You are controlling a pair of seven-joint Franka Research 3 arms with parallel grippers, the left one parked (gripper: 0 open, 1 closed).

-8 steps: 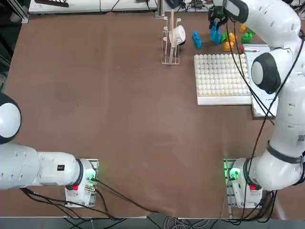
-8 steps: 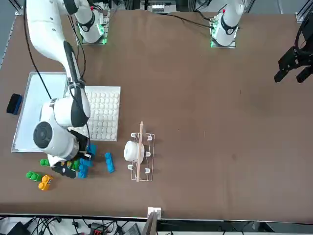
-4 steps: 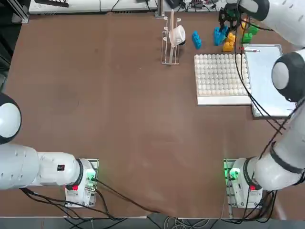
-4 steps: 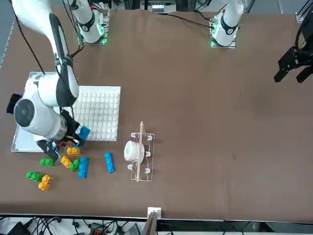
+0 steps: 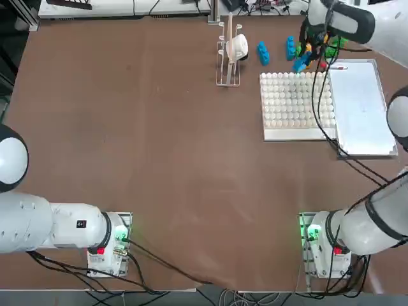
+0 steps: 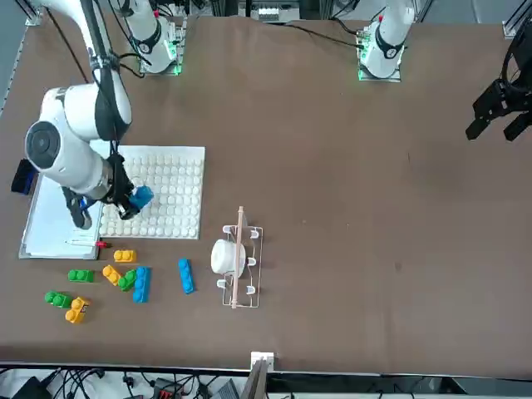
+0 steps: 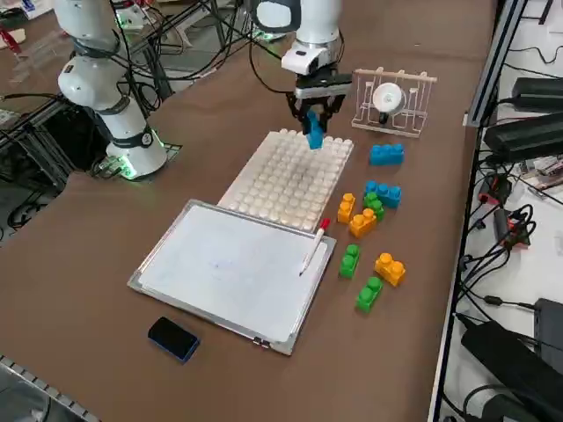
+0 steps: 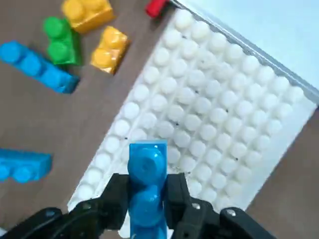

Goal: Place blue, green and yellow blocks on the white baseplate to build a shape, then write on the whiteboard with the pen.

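My right gripper (image 7: 314, 123) is shut on a blue block (image 7: 313, 134) and holds it upright in the air over the far edge of the white baseplate (image 7: 286, 180). In the wrist view the blue block (image 8: 147, 169) sits between both fingers above the baseplate's (image 8: 209, 109) studs. More blue (image 7: 386, 154), green (image 7: 350, 260) and orange-yellow blocks (image 7: 390, 268) lie loose on the table beside the plate. The whiteboard (image 7: 229, 268) lies next to the baseplate, with the pen (image 7: 314, 246) resting on its edge.
A wire rack (image 7: 391, 101) holding a white cup stands beyond the loose blocks. A dark eraser (image 7: 173, 338) lies by the whiteboard's outer side. The parked left arm's gripper (image 6: 499, 108) stays far across the table.
My right gripper has lifted the blue block out of the loose pile and carried it toward the robot, to above the baseplate's far edge.
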